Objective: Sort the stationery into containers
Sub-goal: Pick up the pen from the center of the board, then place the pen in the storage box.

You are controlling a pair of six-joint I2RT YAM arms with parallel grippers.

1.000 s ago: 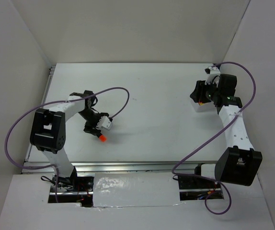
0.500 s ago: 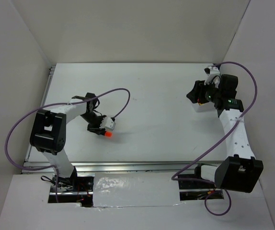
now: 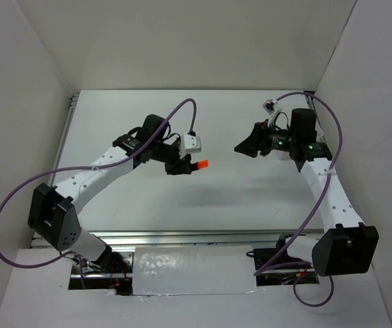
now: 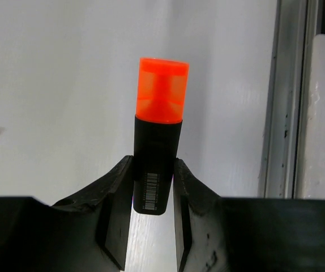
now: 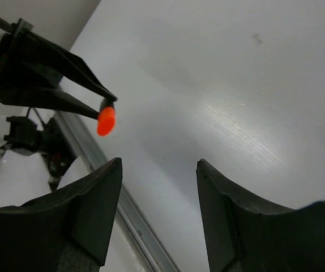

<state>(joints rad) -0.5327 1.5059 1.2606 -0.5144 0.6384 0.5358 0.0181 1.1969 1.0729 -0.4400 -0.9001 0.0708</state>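
**Left arm brings the highlighter toward the right arm**

In the last half second the left arm has swung out over the flat white table (image 3: 237,198), and the right arm has turned to face it. The left gripper (image 3: 186,166) clamps the short black plastic highlighter with an orange cap (image 4: 158,136) by its barrel, cap outward, lifted off the table. The right gripper (image 3: 240,147), jaws spread wide, points at the highlighter's cap, near it but apart.
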